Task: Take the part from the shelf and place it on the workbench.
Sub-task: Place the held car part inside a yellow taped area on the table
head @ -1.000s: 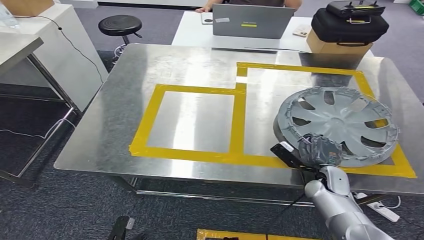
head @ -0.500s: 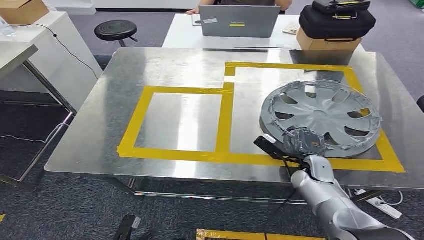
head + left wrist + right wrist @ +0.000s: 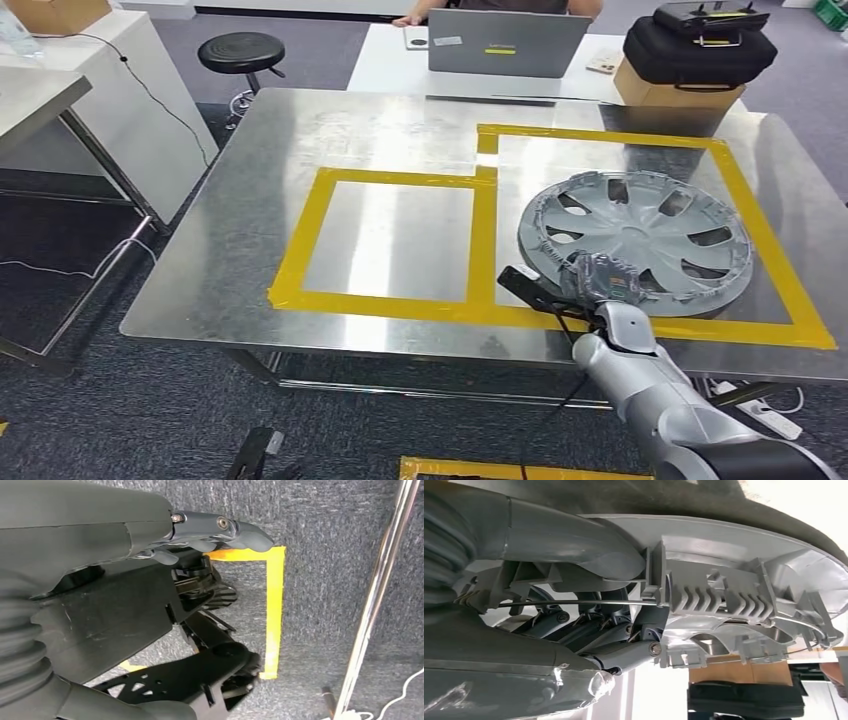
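Observation:
The part is a grey plastic wheel cover (image 3: 640, 235), face down on the steel workbench (image 3: 400, 130), inside the right yellow tape frame (image 3: 745, 205). My right hand (image 3: 600, 280) grips its near rim from the bench's front edge. In the right wrist view, the fingers (image 3: 624, 652) curl over the ribbed back of the cover (image 3: 734, 595), with the thumb at the rim's outer side, and that rim sits slightly raised. My left hand (image 3: 200, 535) hangs over the carpet holding nothing, its fingers stretched out.
A smaller yellow tape frame (image 3: 385, 240) marks the bench's middle. Behind the bench are a laptop (image 3: 505, 42) with a person at it, and a black case (image 3: 700, 45) on a cardboard box. A stool (image 3: 240, 50) and a white table (image 3: 110, 70) stand at the left.
The camera has shifted. Relative to the tape, the wheel cover has moved left with my right hand, off the frame's right strip and fully inside it.

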Controlling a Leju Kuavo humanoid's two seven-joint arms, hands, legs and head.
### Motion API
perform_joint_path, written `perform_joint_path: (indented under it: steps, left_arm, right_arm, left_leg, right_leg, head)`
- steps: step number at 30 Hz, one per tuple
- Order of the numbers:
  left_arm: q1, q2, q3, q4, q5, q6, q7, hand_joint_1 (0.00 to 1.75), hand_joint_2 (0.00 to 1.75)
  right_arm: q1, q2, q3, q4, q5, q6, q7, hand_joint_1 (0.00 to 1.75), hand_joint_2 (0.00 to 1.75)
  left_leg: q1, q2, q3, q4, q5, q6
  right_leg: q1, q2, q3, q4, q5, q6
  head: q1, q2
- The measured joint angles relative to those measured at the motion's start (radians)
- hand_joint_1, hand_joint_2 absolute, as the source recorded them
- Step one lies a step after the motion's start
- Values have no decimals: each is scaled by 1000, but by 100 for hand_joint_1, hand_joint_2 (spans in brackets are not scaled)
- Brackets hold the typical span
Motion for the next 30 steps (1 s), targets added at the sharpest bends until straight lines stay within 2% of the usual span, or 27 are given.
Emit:
perform_joint_path:
  steps: [1, 2, 4, 5, 6, 9, 10, 12, 14, 15, 16, 18, 20, 22, 24, 25, 27, 29, 30]
  left_arm:
    - [0, 0, -1, 0, -2, 1, 1, 0, 175]
    - [0, 0, -3, 0, -3, 1, 2, 0, 175]
    - [-1, 0, -10, 0, -6, -2, 5, 0, 175]
    - [-1, 0, -14, 0, -6, -3, 6, 0, 175]
    - [-2, -1, -17, 0, -7, -3, 7, 0, 175]
    - [-2, -1, -19, 0, -3, -4, 8, 0, 175]
    - [-2, -1, -19, 0, 2, -5, 7, 0, 175]
    - [-2, -1, -19, 0, 11, -9, 3, 0, 175]
    - [0, 0, -19, 0, 16, -11, 0, 0, 175]
    - [2, 0, -19, 0, 17, -11, 0, 0, 175]
    - [3, 1, -19, 0, 19, -11, 0, 0, 175]
    - [2, 2, -19, 0, 21, -11, -1, 0, 175]
    - [-1, 1, -19, 0, 22, -11, -2, 0, 175]
    - [-2, 0, -19, 0, 23, -11, -3, 0, 175]
    - [-1, 0, -19, 0, 24, -11, -4, 0, 175]
    - [-1, 0, -19, 0, 25, -11, -5, 0, 175]
    - [-1, 0, -19, 0, 26, -10, -7, 0, 175]
    - [0, 0, -19, 0, 27, -9, -7, 0, 175]
    - [1, 1, -19, 0, 28, -8, -7, 0, 175]
  right_arm:
    - [-5, 0, 5, 3, 13, 3, 10, 44, 44]
    - [-13, -1, 12, 6, 30, 8, 21, 0, 0]
    - [-31, -4, 28, 11, 65, 19, 42, 0, 0]
    - [-39, -5, 38, 14, 80, 23, 50, 0, 0]
    - [-46, -6, 47, 16, 91, 26, 56, 0, 0]
    - [-60, -6, 64, 21, 105, 29, 66, 0, 0]
    - [-63, -6, 68, 21, 107, 29, 68, 0, 0]
    - [-68, -7, 74, 23, 108, 30, 72, 0, 0]
    - [-67, -10, 75, 26, 110, 32, 75, 0, 0]
    - [-67, -11, 75, 28, 111, 33, 77, 0, 0]
    - [-66, -12, 75, 29, 112, 34, 78, 0, 0]
    - [-66, -13, 75, 32, 112, 34, 80, 0, 0]
    - [-66, -15, 75, 34, 112, 31, 79, 0, 0]
    - [-64, -17, 75, 35, 106, 22, 73, 0, 0]
    - [-63, -19, 75, 35, 93, 4, 60, 0, 0]
    - [-63, -20, 74, 35, 86, -8, 53, 0, 0]
    - [-64, -22, 72, 35, 68, -34, 38, 0, 0]
    - [-59, -22, 65, 30, 50, -70, 24, 0, 0]
    - [-56, -23, 59, 24, 49, -93, 24, 0, 0]
  left_leg:
    - [-1, 0, 2, 0, -1, 0]
    - [-1, -1, 4, 0, -2, -1]
    - [-3, -2, 6, 2, -5, -8]
    - [-5, -2, 5, 2, -5, -13]
    - [-6, -2, 4, 1, -4, -19]
    - [-2, -2, 2, 0, -5, -36]
    - [-2, -1, -7, 18, -19, -41]
    - [-2, 1, -55, 119, -76, -49]
    - [-1, 1, -118, 247, -127, -53]
    - [-1, 1, -134, 278, -129, -54]
    - [0, 1, -132, 272, -112, -54]
    - [2, 4, -76, 161, -45, -54]
    - [4, 6, -18, 40, -3, -50]
    - [1, 4, -7, 4, -1, -38]
    - [1, 3, -10, 1, 4, -22]
    - [1, 3, -10, -1, 7, -15]
    - [3, 3, -9, -4, 10, -4]
    - [1, 3, -9, -4, 9, 1]
    - [0, 2, -9, -4, 8, 2]
  right_leg:
    - [0, 0, 10, -22, 21, -2]
    - [0, 0, 38, -80, 55, -4]
    - [1, 0, 105, -217, 107, -9]
    - [2, 1, 127, -260, 119, -12]
    - [4, 2, 136, -279, 120, -17]
    - [7, 2, 137, -283, 124, -35]
    - [5, 1, 139, -286, 126, -41]
    - [3, -2, 139, -289, 127, -49]
    - [3, -5, 138, -289, 127, -51]
    - [3, -5, 138, -289, 127, -51]
    - [2, -5, 138, -288, 127, -51]
    - [0, -3, 138, -288, 128, -46]
    - [3, 0, 134, -284, 128, -35]
    - [6, 1, 129, -286, 132, -22]
    - [2, 1, 127, -291, 134, -10]
    - [1, 0, 120, -277, 123, -6]
    - [1, -1, 77, -186, 71, -2]
    - [1, -1, 14, -50, 13, 0]
    - [1, -1, -7, -9, 5, 0]
  head:
    - [0, 0]
    - [0, 0]
    - [0, 0]
    - [0, 0]
    - [-1, 0]
    - [-3, 0]
    - [-5, 0]
    - [-11, 0]
    - [-13, 0]
    - [-14, 0]
    - [-14, 0]
    - [-14, 0]
    - [-15, 0]
    - [-14, 0]
    - [-12, 0]
    - [-10, 0]
    - [-6, 0]
    - [-3, 0]
    - [-3, 0]
